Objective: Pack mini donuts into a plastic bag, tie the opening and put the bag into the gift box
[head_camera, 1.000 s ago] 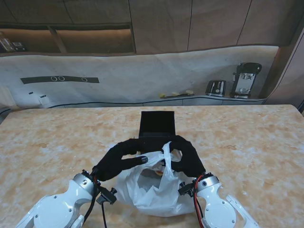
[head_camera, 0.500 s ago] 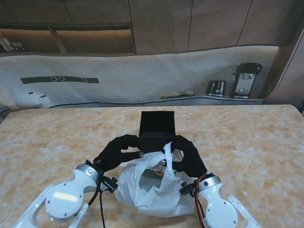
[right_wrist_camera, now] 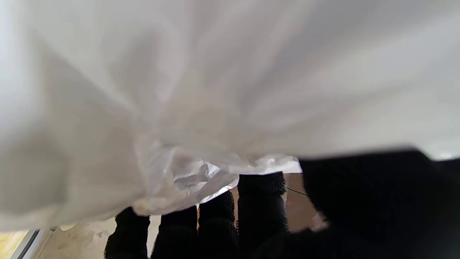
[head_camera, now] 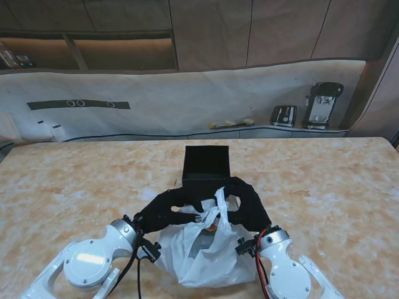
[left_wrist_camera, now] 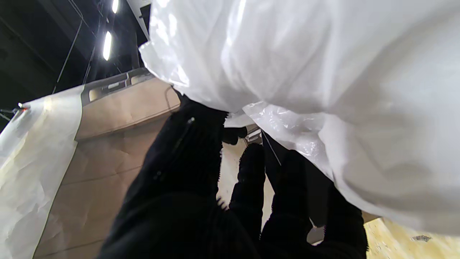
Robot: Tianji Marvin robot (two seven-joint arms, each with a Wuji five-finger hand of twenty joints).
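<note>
Marble table [head_camera: 75, 180], frame centre: our left hand [head_camera: 169, 207] is part open at the bag [head_camera: 209, 258] mouth and our right hand holds it, gathering it for tying before the box [head_camera: 206, 163].

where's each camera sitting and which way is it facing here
Stand view: above the shoulders, looking down at the marble table; both arms, left hand and right hand on the white plastic bag, black gift box beyond.
Left wrist view: along black-gloved fingers, bag filling one side.
Right wrist view: along its fingertips, pressed close under blurred bag plastic.
Shared: all three show the bag.
</note>
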